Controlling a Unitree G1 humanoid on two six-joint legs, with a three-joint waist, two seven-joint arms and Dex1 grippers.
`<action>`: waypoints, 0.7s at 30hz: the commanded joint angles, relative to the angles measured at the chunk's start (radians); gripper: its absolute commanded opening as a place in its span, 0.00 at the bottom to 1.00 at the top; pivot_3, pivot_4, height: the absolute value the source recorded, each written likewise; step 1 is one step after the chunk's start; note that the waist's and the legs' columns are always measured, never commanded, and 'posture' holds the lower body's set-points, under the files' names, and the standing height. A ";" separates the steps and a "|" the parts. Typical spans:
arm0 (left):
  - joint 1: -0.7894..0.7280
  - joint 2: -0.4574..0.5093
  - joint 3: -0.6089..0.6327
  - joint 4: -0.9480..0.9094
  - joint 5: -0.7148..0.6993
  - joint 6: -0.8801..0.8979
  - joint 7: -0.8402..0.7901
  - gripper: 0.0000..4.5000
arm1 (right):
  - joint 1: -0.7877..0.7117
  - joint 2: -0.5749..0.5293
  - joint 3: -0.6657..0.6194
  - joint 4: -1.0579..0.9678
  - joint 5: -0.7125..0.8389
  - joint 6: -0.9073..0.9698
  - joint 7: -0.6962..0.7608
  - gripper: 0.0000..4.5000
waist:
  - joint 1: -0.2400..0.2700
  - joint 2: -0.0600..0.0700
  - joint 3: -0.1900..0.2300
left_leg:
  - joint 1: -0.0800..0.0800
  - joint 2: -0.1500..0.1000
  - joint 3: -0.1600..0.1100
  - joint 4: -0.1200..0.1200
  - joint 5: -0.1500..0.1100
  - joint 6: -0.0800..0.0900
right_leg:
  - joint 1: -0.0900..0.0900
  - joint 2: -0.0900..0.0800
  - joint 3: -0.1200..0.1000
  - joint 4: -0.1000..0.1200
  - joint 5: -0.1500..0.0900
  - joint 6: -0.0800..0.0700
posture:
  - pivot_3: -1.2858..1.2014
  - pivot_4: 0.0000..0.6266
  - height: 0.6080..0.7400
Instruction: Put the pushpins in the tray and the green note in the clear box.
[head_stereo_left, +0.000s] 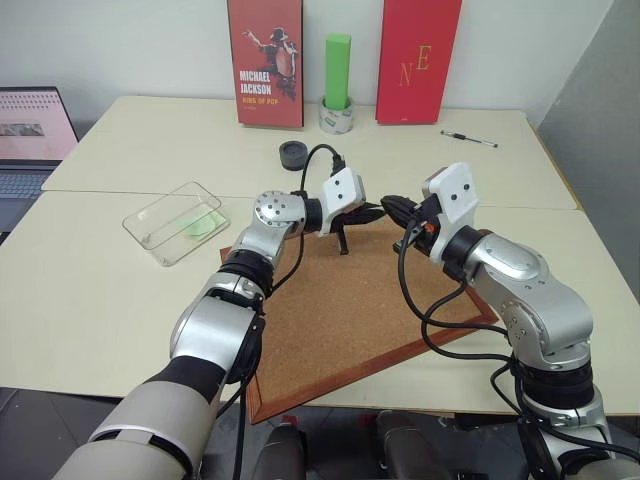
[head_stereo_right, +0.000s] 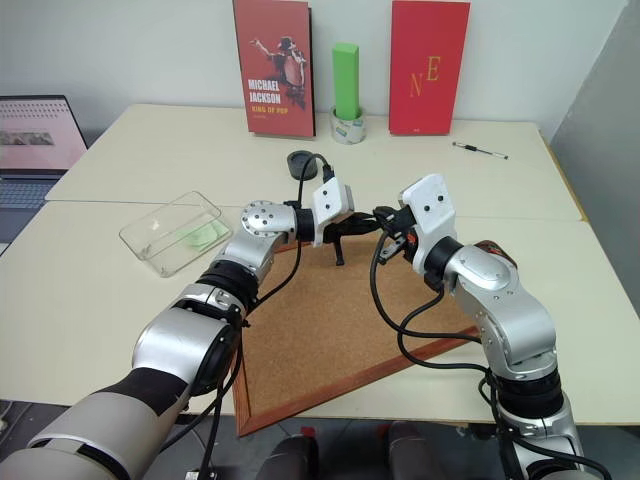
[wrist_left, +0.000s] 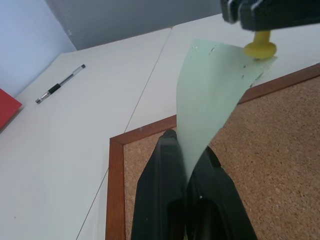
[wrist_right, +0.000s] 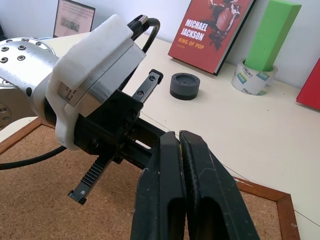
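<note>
Both arms are up over the far corner of the big wood-framed corkboard (head_stereo_left: 350, 300), grippers nearly nose to nose. The left gripper (wrist_left: 186, 150) has its two black fingers clamped on the lower edge of the thin pale green paper note (wrist_left: 212, 95), which curves up away from it. At the note's other end there's a yellow-headed pushpin (wrist_left: 260, 48) stuck through a corner, and the right gripper (wrist_right: 179, 137), fingers pressed tight together, seems to be pinching that pin, though I can't quite tell how firm the hold is. So the note is hanging in the air between the two of them, above the cork.

The transparent rectangular plastic box (head_stereo_left: 180, 222) sits well to the left on the pale table (head_stereo_left: 120, 290), with something pale green lying in it. Far side: small black round puck (head_stereo_left: 294, 155), tall bright green block (head_stereo_left: 337, 70) standing in a tape roll (head_stereo_left: 336, 118), two red books, a pen (head_stereo_left: 468, 139) off to the right.
</note>
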 joint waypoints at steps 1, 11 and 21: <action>-0.017 0.003 0.014 -0.007 -0.001 -0.013 -0.001 0.00 | -0.016 0.004 -0.018 -0.065 0.014 -0.001 -0.015 0.00 | 0.000 0.000 0.000 | 0.000 0.000 0.000 0.000 0.000 0.000 | 0.000 0.000 0.000 0.000 0.000 0.000 | 0.52 0.24 1.00; 0.022 0.018 -0.006 -0.009 0.050 -0.040 0.018 0.00 | 0.004 0.030 -0.166 -0.154 0.083 0.089 -0.097 0.00 | 0.000 0.000 0.000 | 0.000 0.000 0.000 0.002 0.000 0.000 | 0.000 0.000 0.000 0.003 0.000 0.000 | 0.52 0.24 1.00; 0.079 0.042 0.009 -0.109 0.029 -0.023 0.003 0.00 | 0.252 -0.181 -0.218 -0.083 -0.082 -0.015 -0.111 0.00 | 0.001 0.000 0.000 | 0.001 -0.001 -0.001 0.012 0.000 0.000 | 0.001 0.000 0.001 0.012 0.000 0.000 | 0.52 0.24 1.00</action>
